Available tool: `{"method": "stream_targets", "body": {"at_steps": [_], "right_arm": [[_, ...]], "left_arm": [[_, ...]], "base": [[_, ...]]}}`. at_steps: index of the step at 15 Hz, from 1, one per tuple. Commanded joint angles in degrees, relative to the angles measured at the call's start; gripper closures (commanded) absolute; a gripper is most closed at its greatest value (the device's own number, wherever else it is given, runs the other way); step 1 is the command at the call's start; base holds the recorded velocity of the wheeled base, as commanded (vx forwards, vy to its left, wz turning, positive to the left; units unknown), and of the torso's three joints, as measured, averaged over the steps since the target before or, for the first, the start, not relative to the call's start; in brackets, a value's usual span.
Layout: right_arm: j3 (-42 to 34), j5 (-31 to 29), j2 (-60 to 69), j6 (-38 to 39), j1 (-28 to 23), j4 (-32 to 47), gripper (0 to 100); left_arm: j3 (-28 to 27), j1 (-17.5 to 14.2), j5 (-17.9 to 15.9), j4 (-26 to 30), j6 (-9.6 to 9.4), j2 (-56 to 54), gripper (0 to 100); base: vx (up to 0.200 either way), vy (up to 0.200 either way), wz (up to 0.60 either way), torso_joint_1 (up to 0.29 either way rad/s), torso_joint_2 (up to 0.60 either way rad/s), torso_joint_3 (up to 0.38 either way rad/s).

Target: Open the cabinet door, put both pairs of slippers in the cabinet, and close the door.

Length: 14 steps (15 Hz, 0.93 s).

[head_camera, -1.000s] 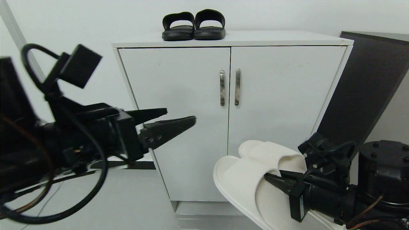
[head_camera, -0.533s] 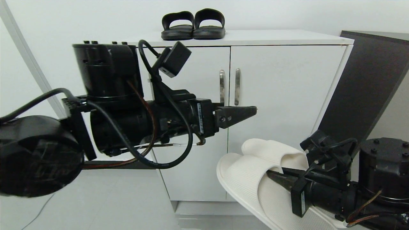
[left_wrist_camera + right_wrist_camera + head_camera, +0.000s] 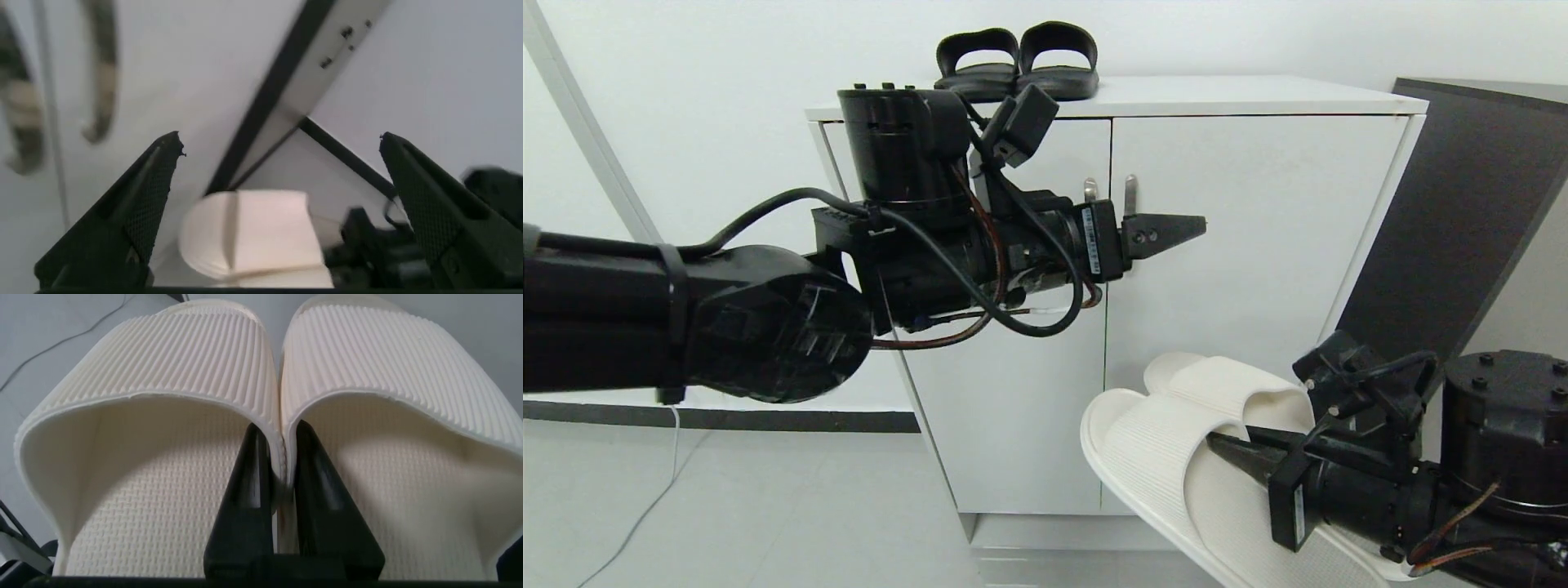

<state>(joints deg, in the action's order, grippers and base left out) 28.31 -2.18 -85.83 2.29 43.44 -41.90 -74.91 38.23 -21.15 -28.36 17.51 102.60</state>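
- White cabinet (image 3: pixel 1258 269), head view: both doors shut, the two metal handles (image 3: pixel 1129 194) upright at the centre seam.
- Black slippers (image 3: pixel 1017 61) sit side by side on the cabinet top near its front edge, long axes running front to back.
- Left gripper (image 3: pixel 1188 229) is held level in front of the right door, just beside the handles, tips pointing across to the robot's right. It is seen edge-on and holds nothing.
- White slippers (image 3: pixel 1176 441) are low at the robot's right, off the floor, in front of the right door's lower part. The pair lies side by side, long axes tilted, toes up and toward the cabinet, heels back toward the right gripper (image 3: pixel 1229 449).
- Left wrist view: left gripper (image 3: pixel 279 140) has its fingers (image 3: pixel 122 220) spread wide apart around bare air. Handles (image 3: pixel 98 73) and white slippers (image 3: pixel 245 241) lie beyond.
- Right wrist view: right gripper (image 3: pixel 278 469) is clamped on the white slippers (image 3: pixel 163 416), one finger inside each strap, pinching the two touching inner edges together. Toes point away from the wrist.
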Motion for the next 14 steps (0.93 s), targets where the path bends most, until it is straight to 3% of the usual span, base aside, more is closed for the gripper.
{"method": "stream_targets", "body": {"at_steps": [1, 5, 14], "right_arm": [[0.0, 0.0, -0.2, 0.0, -0.1, 0.0, 100], [0.0, 0.1, -0.3, 0.0, -0.2, 0.0, 100], [-0.2, 0.2, -0.4, 0.1, -0.2, 0.0, 100]], "left_arm": [[-2.7, -0.9, 1.3, 0.0, -0.10, 2.9, 0], [-7.2, -2.1, 4.3, 0.1, -0.37, 6.5, 0], [-15.2, -3.2, 4.1, 3.3, -0.28, 12.5, 0]], "base": [[0.000, 0.000, 0.00, 0.000, 0.00, 0.000], [0.000, 0.000, 0.00, 0.000, 0.00, 0.000], [0.000, 0.000, 0.00, 0.000, 0.00, 0.000]]}}
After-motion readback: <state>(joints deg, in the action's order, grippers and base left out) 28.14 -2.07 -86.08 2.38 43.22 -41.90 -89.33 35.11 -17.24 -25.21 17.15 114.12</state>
